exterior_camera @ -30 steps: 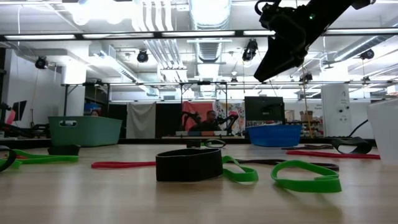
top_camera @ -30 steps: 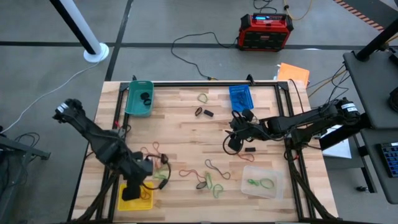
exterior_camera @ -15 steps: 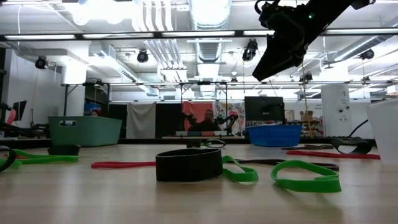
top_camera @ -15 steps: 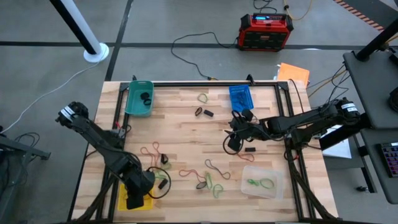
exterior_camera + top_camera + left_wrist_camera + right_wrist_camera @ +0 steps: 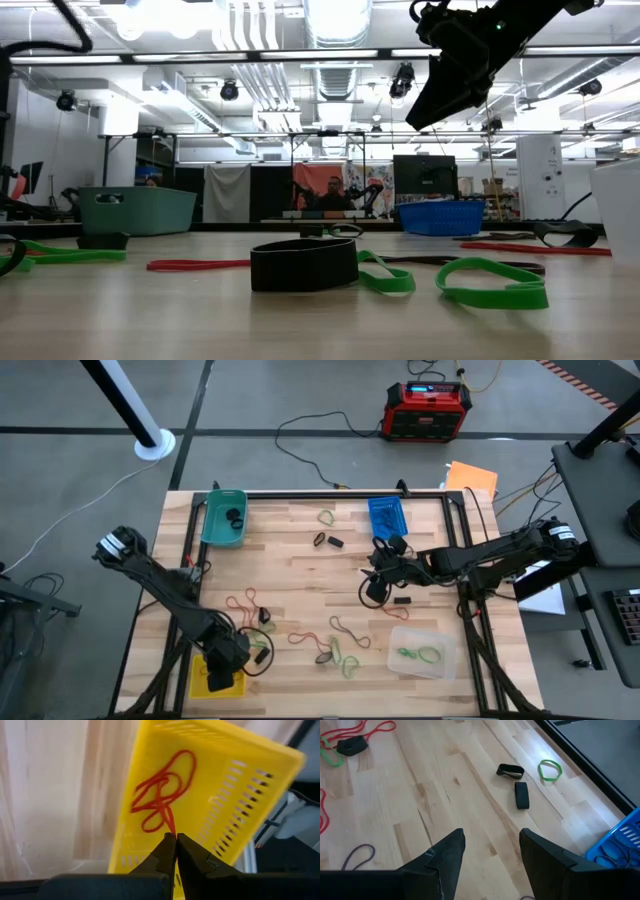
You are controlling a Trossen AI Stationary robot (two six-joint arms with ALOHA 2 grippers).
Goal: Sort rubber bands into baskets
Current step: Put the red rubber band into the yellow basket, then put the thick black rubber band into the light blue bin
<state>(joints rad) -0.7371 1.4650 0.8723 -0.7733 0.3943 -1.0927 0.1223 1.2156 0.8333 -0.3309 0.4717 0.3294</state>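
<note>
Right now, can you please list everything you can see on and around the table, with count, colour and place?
table: one, light wood, centre.
teal basket: one, far left corner, dark bands inside.
blue basket: one, far edge, right of centre.
yellow basket: one, near left corner, below the left arm.
clear basket: one, near right, green band inside.
loose rubber bands: many; red, green, black; mid-table.
red rubber band: one tangle, hanging over the yellow basket.
red-and-black box: one, floor beyond the table.
orange sheet: one, beside the far right corner.
left gripper: jaws shut on the red rubber band.
right gripper: jaws open, above mid-table.
</note>
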